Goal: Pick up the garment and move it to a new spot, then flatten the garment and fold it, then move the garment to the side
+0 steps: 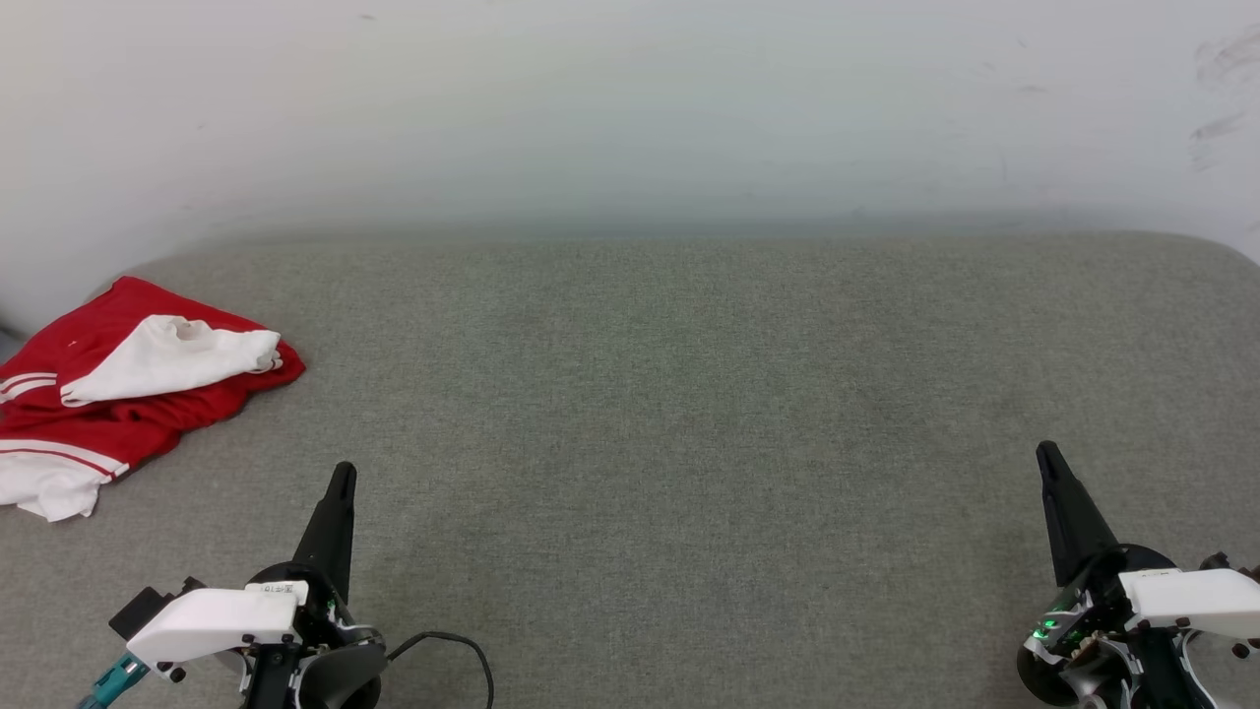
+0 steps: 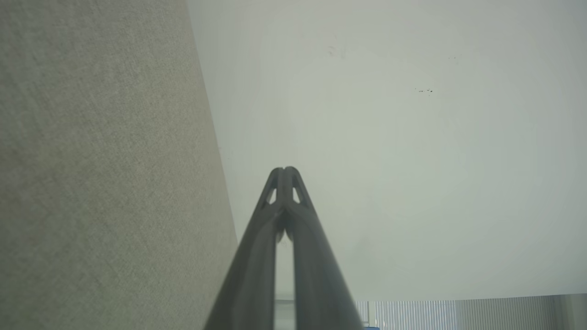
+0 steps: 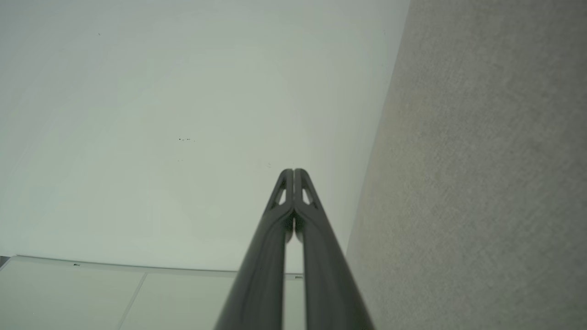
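Nearest you, the left gripper (image 1: 342, 478) and right gripper (image 1: 1049, 461), each with two long dark fingers, have those fingers pressed together on nothing, pointing away over the grey woven-fabric surface (image 1: 689, 414). The red short-sleeved T-shirt (image 1: 167, 418) with white sleeves and striped trim lies loosely bunched at the surface's far left edge, apart from both. I judge the pick-up not yet begun: you'd swing the left arm over, spread its fingers and pinch a fold. A label on the left wrist housing is unreadable.
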